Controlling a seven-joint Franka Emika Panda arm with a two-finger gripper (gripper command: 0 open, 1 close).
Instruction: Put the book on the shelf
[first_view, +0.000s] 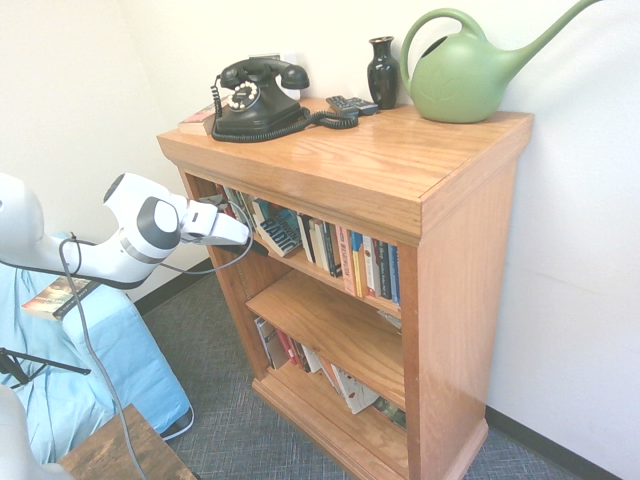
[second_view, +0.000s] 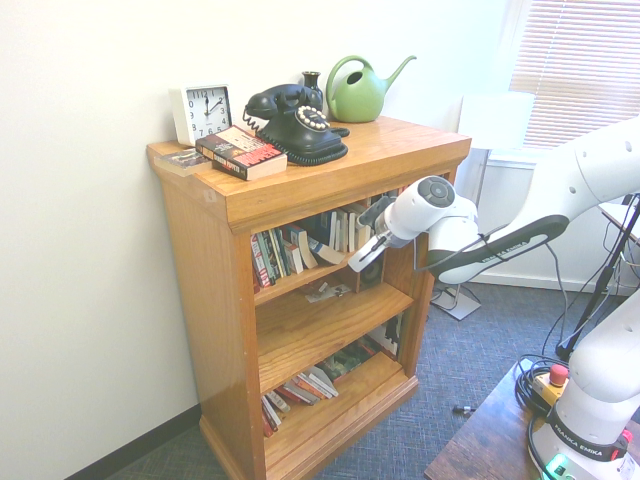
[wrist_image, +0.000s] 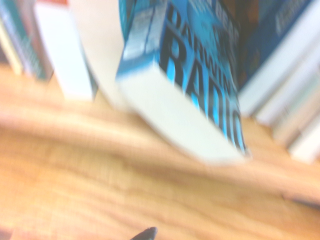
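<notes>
The white arm's fingers stand apart with nothing between them, just in front of the top shelf of the honey-coloured oak bookcase. Just beyond them the thick pale blue paperback with blue-black lettering leans tilted among the shelved books.

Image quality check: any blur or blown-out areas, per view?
Wrist view: smeared throughout, the pale blue paperback with blue-black lettering barely readable. Second exterior view: window blinds overexposed. First exterior view: sharp, honey-coloured oak bookcase evenly lit.
</notes>
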